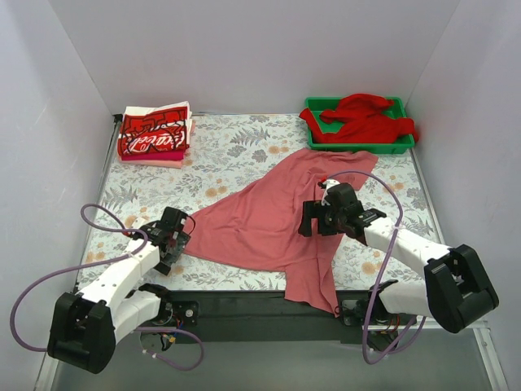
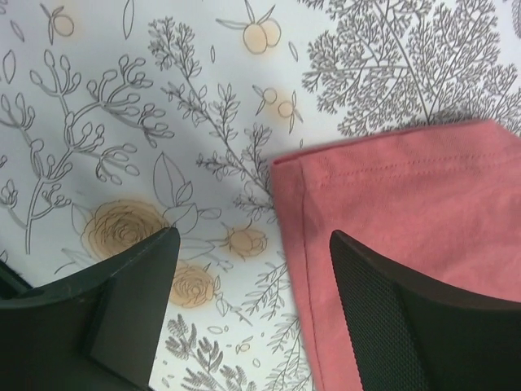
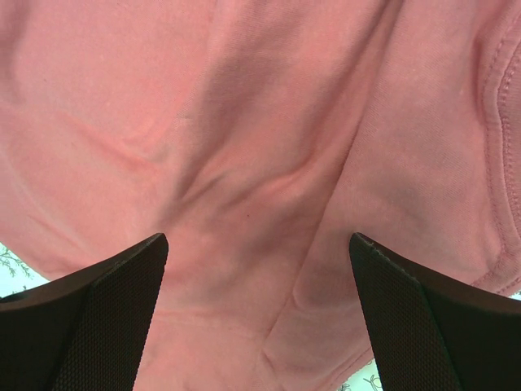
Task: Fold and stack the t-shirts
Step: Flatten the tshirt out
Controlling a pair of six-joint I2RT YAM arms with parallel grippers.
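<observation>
Roughly halfway along, I would judge. At the far left corner of the tabletop point(image 1: 236, 147) sits a neat stack of folded printed shirts point(image 1: 155, 134), red and white, so that part looks done.

Nearer the front, the left jaws are spread wide and hold nothing. In the left wrist view they straddle a hemmed corner of the pink shirt point(image 2: 407, 204): one finger point(image 2: 122, 301) is over the bare flowered surface, the other point(image 2: 407, 326) over the cloth. Whether they touch the cloth I cannot tell.

The pink shirt point(image 1: 269, 216) lies unfolded and rumpled, running slantwise across the middle from the left jaws up toward the tray, with its near end drooping past the front edge of the tabletop.

The right jaws hover over the creased middle of the pink shirt point(image 3: 260, 122), also wide open and gripping nothing.

At the far right corner a green tray point(image 1: 358, 148) holds a bright red shirt point(image 1: 366, 118), bunched up and spilling over the rim.

Left to do, then: flatten and fold the pink shirt, place it on the stack, then repeat for the red one.
</observation>
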